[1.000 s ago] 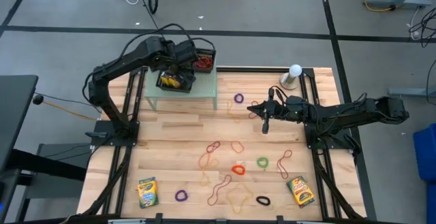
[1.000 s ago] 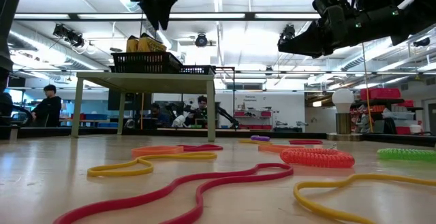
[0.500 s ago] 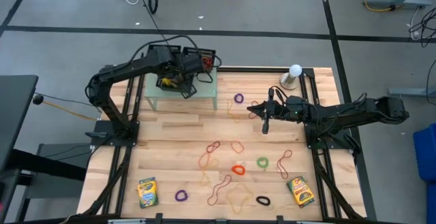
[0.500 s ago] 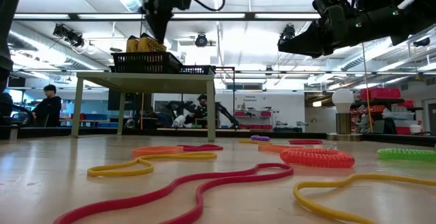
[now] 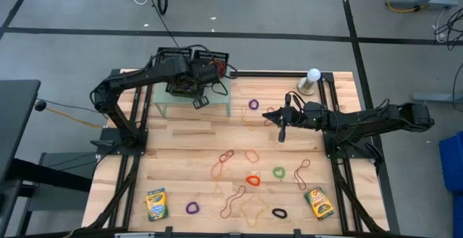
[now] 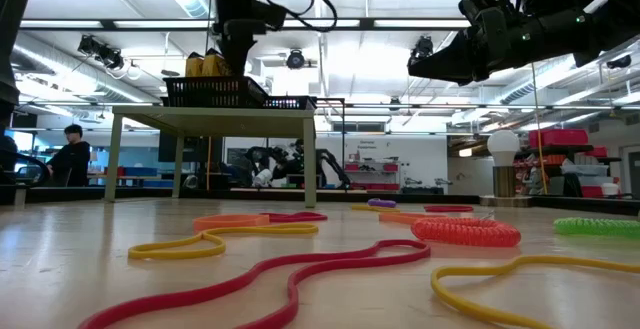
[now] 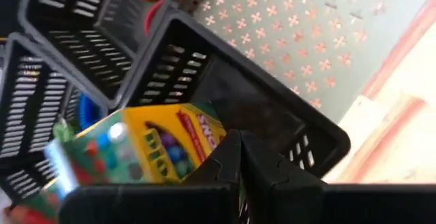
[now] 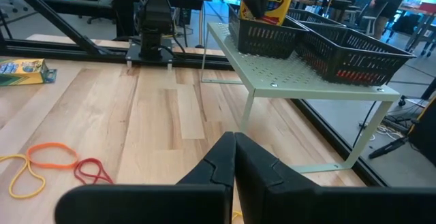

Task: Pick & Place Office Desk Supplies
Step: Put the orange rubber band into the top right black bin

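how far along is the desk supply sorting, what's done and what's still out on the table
Done: crayon boxes stand in one black mesh tray on the green shelf, and red bands lie in the neighbouring tray. In hand: nothing. The left gripper is shut and empty at the crayon tray; the right gripper waits shut over mid-table. Left: two crayon boxes and many loose rubber bands.

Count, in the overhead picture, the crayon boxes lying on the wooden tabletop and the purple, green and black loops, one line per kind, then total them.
Crayon boxes on the tabletop: 2
Purple loops: 2
Green loops: 1
Black loops: 1
Total: 6
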